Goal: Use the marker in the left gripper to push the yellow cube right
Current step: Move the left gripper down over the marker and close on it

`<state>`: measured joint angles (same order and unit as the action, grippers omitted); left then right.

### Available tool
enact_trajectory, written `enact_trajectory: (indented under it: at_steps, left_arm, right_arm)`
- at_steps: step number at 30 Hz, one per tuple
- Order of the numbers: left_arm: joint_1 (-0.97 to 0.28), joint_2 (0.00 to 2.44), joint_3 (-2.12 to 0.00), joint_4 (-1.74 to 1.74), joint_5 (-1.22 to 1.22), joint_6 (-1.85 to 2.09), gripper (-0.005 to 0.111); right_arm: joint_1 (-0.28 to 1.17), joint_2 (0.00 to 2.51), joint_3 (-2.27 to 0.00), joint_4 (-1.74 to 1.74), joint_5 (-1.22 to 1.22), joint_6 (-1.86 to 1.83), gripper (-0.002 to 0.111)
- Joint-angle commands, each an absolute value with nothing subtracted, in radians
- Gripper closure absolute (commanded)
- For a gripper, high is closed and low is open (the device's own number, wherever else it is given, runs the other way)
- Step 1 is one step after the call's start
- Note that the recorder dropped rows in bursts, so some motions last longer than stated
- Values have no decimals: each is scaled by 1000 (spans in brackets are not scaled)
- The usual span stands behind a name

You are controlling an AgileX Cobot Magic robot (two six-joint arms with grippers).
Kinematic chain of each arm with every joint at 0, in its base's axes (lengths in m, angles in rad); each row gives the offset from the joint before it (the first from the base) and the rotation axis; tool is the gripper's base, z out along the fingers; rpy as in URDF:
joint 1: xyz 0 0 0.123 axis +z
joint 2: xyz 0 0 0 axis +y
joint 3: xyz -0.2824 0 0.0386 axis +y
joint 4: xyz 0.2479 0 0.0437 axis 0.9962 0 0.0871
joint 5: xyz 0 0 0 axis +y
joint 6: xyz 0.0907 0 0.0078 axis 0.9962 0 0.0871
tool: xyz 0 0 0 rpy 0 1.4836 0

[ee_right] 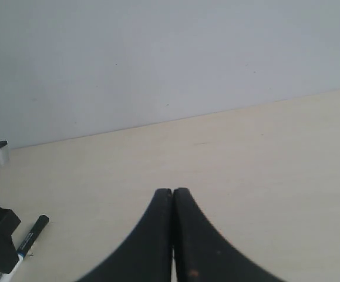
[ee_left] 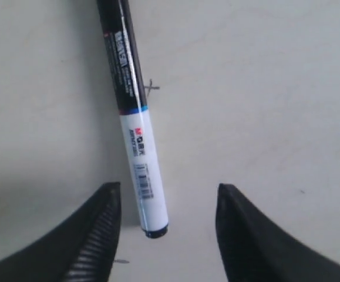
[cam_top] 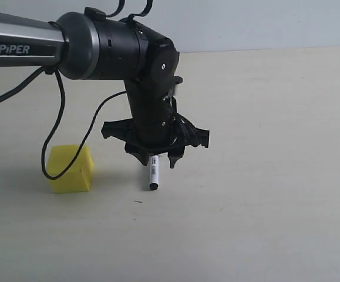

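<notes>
**As Jaws Stand Apart, Marker Lies Free**

A beige table (cam_top: 263, 176) meets a plain grey wall (cam_top: 263, 23). The left gripper (cam_top: 158, 161) points down from its bent arm, fingers spread around the marker (cam_top: 153, 176) on the table. The yellow cube (cam_top: 70, 169) sits apart, leftward in the exterior view. The right gripper (ee_right: 173, 235) is closed, empty.

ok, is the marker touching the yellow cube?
Apart. The exterior view shows a strip of bare table between the marker and the yellow cube.

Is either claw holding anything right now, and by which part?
Nothing is held. The left claw is open, clear of the marker lying between its jaws; the right claw is shut and empty.
</notes>
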<state>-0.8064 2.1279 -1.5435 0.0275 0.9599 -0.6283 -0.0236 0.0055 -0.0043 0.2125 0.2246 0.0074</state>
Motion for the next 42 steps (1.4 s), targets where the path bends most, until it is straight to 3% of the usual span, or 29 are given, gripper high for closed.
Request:
enact_trajectory:
  at_steps: [1,42]
  left_arm:
    - [-780,2156,-1549,42,950,-689,60]
    - [-766,2206,-1547,46,894,-659,60]
  right_arm:
    - [-23,5,0,210,219,0,108]
    - [-23,5,0,210,219,0,108]
